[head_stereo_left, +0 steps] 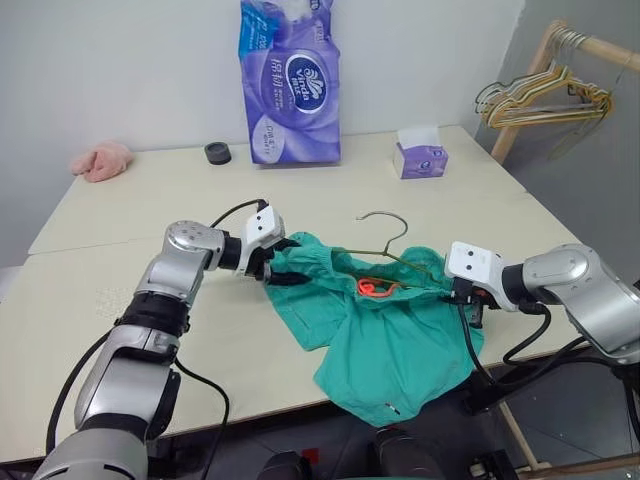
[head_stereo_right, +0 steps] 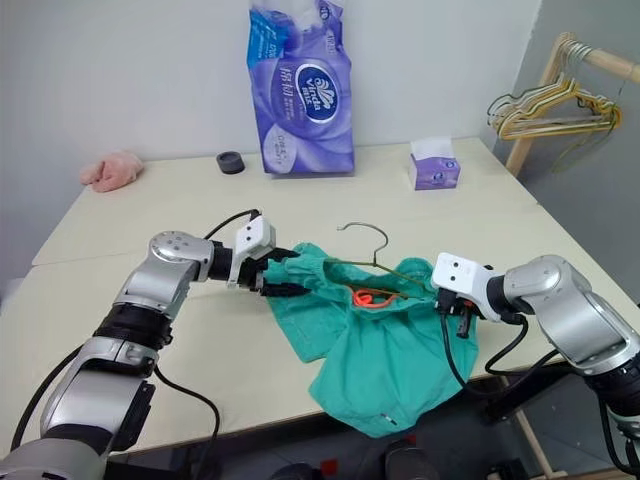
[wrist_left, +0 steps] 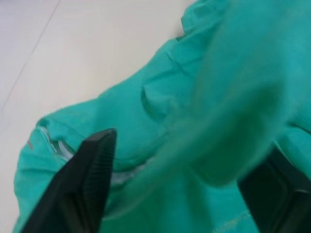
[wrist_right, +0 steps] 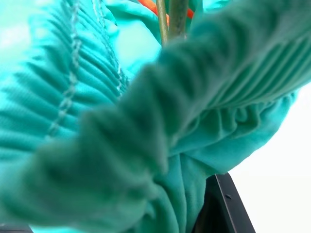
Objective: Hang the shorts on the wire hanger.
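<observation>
Matt teal cloth shorts, wire hanger

Light: even, bright, soft; faint shadows are cast on the pale beige table.
Focus: the head views are sharp.
Blur: the teal-green gathered fabric shorts are smeared in both wrist views.

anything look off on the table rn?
Yes. The shorts are bunched and crooked, one leg drooping over the table's near edge. The wire hanger is partly buried in the waistband, hook poking out toward the wall, with an orange cord tangled at the opening. Right claw is pinching the waistband; left claw is open.
</observation>
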Motion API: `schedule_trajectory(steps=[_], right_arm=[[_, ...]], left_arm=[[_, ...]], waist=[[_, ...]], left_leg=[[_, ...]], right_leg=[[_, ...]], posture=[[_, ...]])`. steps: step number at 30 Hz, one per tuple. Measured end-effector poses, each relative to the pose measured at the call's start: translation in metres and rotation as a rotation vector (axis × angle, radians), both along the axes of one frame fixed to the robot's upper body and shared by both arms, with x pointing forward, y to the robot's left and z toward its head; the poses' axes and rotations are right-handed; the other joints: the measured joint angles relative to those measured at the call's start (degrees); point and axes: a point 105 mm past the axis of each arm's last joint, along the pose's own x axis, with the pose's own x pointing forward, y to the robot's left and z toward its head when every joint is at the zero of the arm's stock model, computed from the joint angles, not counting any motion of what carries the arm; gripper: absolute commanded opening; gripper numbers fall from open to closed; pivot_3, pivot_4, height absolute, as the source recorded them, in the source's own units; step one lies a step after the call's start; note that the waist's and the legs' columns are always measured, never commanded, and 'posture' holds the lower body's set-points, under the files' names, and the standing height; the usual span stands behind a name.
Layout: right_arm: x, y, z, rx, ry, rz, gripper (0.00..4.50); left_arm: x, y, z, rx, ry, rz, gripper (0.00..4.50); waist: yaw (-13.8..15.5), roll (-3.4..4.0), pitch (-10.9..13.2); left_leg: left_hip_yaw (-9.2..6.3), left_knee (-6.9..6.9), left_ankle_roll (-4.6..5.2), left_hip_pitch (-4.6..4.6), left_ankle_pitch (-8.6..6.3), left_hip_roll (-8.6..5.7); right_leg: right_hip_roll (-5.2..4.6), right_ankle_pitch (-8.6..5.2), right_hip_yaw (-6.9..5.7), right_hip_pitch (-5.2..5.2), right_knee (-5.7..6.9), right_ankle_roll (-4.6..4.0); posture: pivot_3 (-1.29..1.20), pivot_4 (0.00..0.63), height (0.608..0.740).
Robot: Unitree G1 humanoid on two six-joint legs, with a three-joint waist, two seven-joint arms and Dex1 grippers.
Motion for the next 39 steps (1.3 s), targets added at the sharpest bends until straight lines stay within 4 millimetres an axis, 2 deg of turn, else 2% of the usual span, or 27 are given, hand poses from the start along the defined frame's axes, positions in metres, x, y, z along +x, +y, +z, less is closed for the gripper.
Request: schedule_trajectory(steps=[3, 9, 10, 17, 29, 32, 35, 39], right_arm=[[0.0, -0.003, 0.0, -0.003, 0.0, -0.009, 0.0], [-0.004, -0.01, 0.003, -0.018, -0.005, -0.021, 0.0], [-0.005, -0.012, 0.002, -0.022, 0.0, -0.023, 0.0], [-0.012, -0.015, 0.006, -0.016, 0.006, -0.028, 0.0], [-0.021, -0.018, 0.001, -0.02, 0.037, -0.032, 0.0], [-0.02, -0.018, 0.002, -0.015, 0.034, -0.041, 0.0], [-0.02, -0.016, 0.002, 0.0, 0.04, -0.039, 0.0], [-0.021, -0.013, 0.002, 0.01, 0.047, -0.035, 0.0]], left_arm=[[0.001, -0.008, -0.002, -0.015, -0.006, -0.01, 2.0], [0.003, -0.004, -0.007, -0.008, -0.003, 0.006, 0.19], [0.004, -0.003, -0.007, -0.009, 0.001, 0.012, 0.02], [0.018, 0.004, 0.009, -0.044, -0.028, 0.078, 0.02], [0.017, 0.006, 0.002, -0.05, -0.006, 0.101, 0.02], [0.012, 0.005, -0.003, -0.055, 0.004, 0.089, 0.02], [0.006, 0.003, -0.011, -0.063, 0.042, 0.076, 0.61], [0.004, -0.004, -0.006, -0.088, 0.053, 0.065, 1.87]], waist=[[-0.14, 0.0, 0.0], [-0.34, 0.0, 0.0], [-0.34, 0.0, 0.0], [-0.27, -0.01, -0.01], [-0.25, -0.01, 0.0], [-0.31, 0.0, 0.0], [-0.27, -0.01, 0.0], [-0.14, -0.01, 0.0]], left_leg=[[0.0, 0.0, 0.0, -0.01, 0.0, 0.0], [0.0, 0.0, 0.0, 0.0, 0.0, 0.0], [0.0, 0.0, 0.0, 0.0, 0.0, 0.0], [0.0, 0.0, 0.0, -0.01, 0.0, 0.0], [0.0, 0.0, 0.0, -0.01, 0.0, 0.0], [-0.01, 0.0, 0.0, 0.0, 0.0, 0.0], [-0.01, 0.0, 0.0, -0.01, 0.0, 0.0], [-0.01, 0.01, 0.0, -0.01, 0.0, 0.0]], right_leg=[[0.0, 0.0, 0.0, -0.01, 0.01, 0.0], [0.0, 0.0, 0.0, -0.01, 0.03, 0.0], [0.0, 0.0, 0.0, -0.01, 0.02, 0.0], [0.0, 0.0, -0.01, -0.01, 0.01, 0.0], [0.0, 0.0, 0.0, -0.01, 0.02, 0.0], [0.0, 0.0, 0.01, -0.01, 0.04, 0.0], [0.0, 0.0, 0.01, -0.01, 0.04, 0.0], [0.0, 0.0, 0.0, 0.0, 0.02, 0.0]], posture=[[-0.23, 0.031, 0.74], [-0.23, 0.032, 0.74], [-0.23, 0.033, 0.74], [-0.23, 0.034, 0.74], [-0.23, 0.039, 0.74], [-0.23, 0.041, 0.74], [-0.23, 0.041, 0.74], [-0.22, 0.042, 0.74]])
